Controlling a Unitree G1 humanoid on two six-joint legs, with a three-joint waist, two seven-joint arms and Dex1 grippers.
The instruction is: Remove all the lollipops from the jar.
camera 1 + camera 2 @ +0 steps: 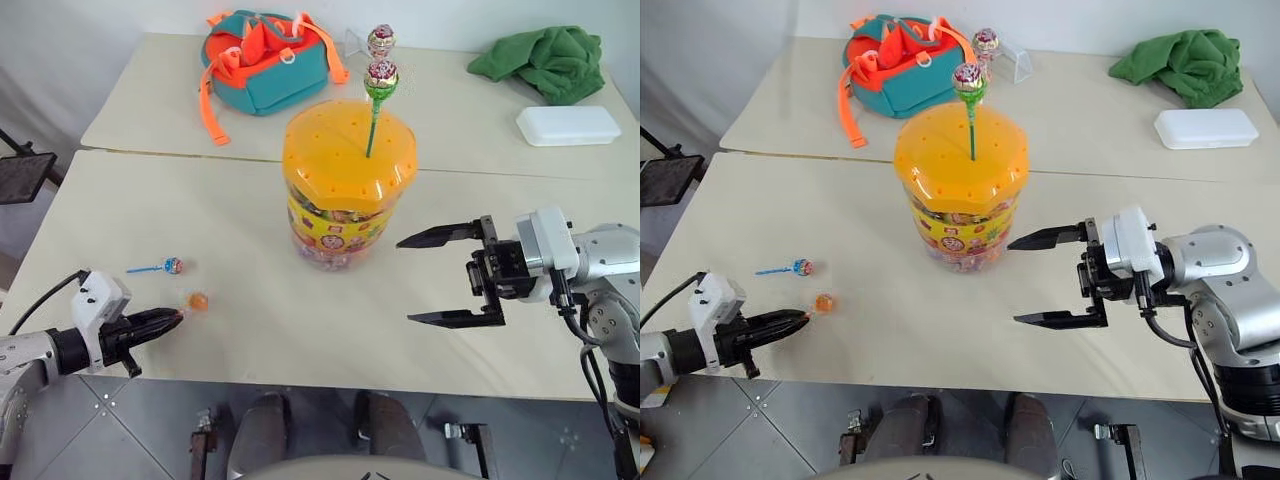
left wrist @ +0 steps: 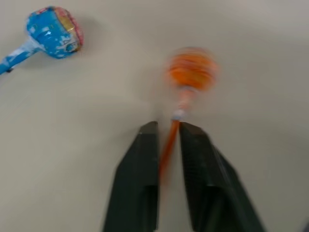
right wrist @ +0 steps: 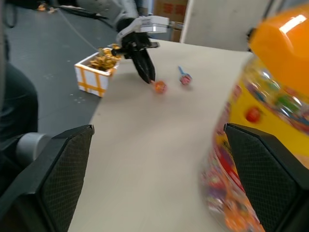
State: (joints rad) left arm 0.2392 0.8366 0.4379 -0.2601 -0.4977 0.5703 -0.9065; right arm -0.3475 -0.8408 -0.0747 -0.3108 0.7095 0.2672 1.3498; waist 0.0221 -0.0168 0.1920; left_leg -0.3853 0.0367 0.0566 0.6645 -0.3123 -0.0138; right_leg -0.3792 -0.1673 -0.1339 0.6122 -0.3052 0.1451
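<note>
**Two out, two still standing**

Left gripper (image 2: pixel 166 128) lies low on the worktop (image 1: pixel 260 330), jaws narrow around the orange lollipop (image 2: pixel 191 70) stick, beside the blue one (image 2: pixel 53 31). Right gripper (image 1: pixel 452 277) gapes beside the jar (image 1: pixel 345 185), likely to grasp the lollipop in its lid.

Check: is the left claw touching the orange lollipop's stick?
Touching. In the left wrist view, the orange lollipop has its stick running between the left claw fingers, against their inner faces.

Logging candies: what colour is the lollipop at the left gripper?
Orange lollipop, stick between the left gripper fingers; left wrist view.
</note>
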